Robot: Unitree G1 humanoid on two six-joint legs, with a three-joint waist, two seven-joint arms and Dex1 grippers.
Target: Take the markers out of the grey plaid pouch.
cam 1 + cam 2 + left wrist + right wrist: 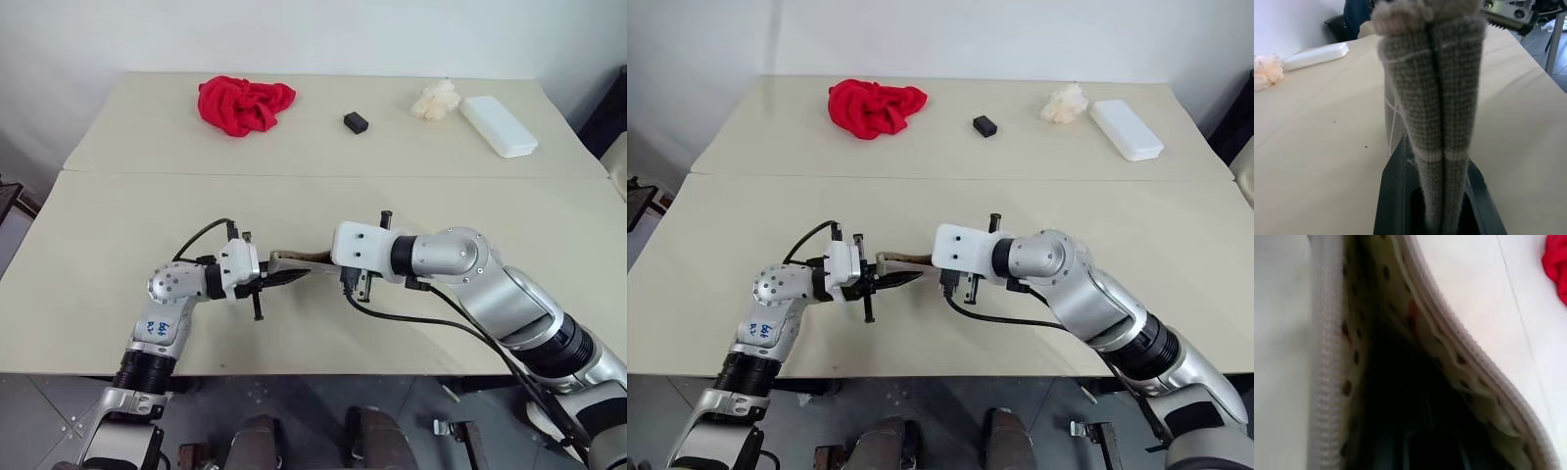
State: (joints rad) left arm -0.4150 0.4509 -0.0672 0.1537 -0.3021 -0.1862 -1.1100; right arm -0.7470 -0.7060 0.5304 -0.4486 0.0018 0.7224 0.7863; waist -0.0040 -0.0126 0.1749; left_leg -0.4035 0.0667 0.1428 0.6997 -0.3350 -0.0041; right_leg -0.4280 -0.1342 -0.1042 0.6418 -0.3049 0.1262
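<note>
Left gripper (257, 286): pinched shut on one end of the pouch, held above the table (118, 284).
Grey plaid pouch (1435, 98): soft, light, likely floppy; best held by an end; zip open, dotted lining showed.
Markers: unseen inside.
Right gripper (355, 287): closed, at the mouth.

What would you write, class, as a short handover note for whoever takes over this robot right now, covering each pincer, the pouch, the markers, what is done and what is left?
Left pincer: shut on one end of the flat grey plaid fabric pouch, holding it above the beige table.
Right pincer: at the pouch's other end, shut; its wrist view looks into the open mouth with spotted lining. Whether it grips anything cannot be told.
Markers: none out on the table; the dark interior hides them.
Done: pouch lifted, zip open.
Left: pull the markers out and set them down.
</note>
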